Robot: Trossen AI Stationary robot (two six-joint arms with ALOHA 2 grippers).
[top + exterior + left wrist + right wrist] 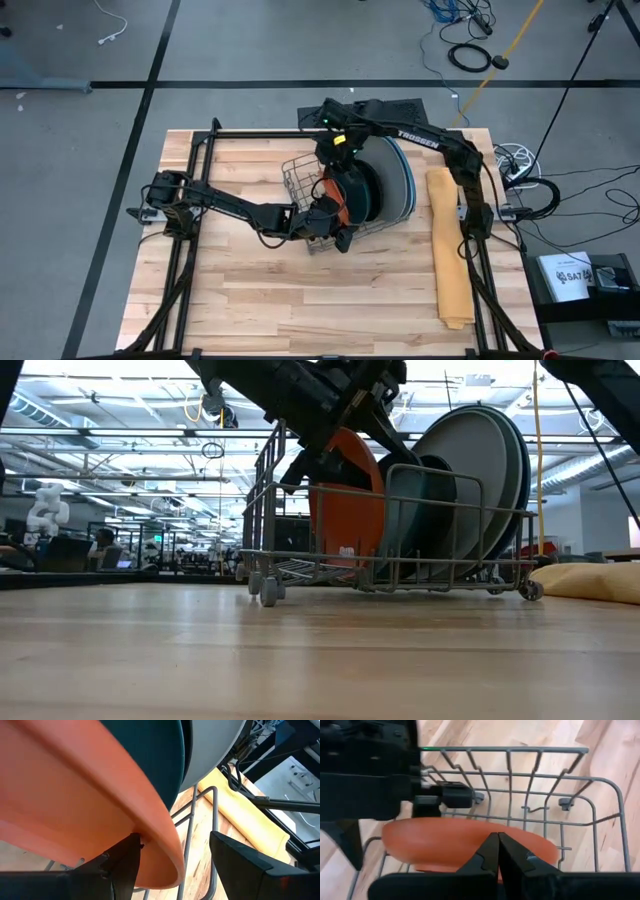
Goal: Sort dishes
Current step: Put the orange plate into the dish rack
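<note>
The rack (345,205) stands mid-table with plates on edge in it. The orange plate (347,500) is upright at the open end of the row, with the teal plate (415,510) just behind it, then what looks like a black plate, hard to make out, and the large grey plate (470,470) and blue ones at the far end, nearest the cloth (450,245).

The left gripper (172,862) reaches into the rack from the left, jaws apart and straddling the orange plate's rim; one finger (120,865) touches its face, the other stands clear on the far side.

The right gripper (498,852) hangs above the orange plate's top edge, fingers pressed together and holding nothing.
</note>
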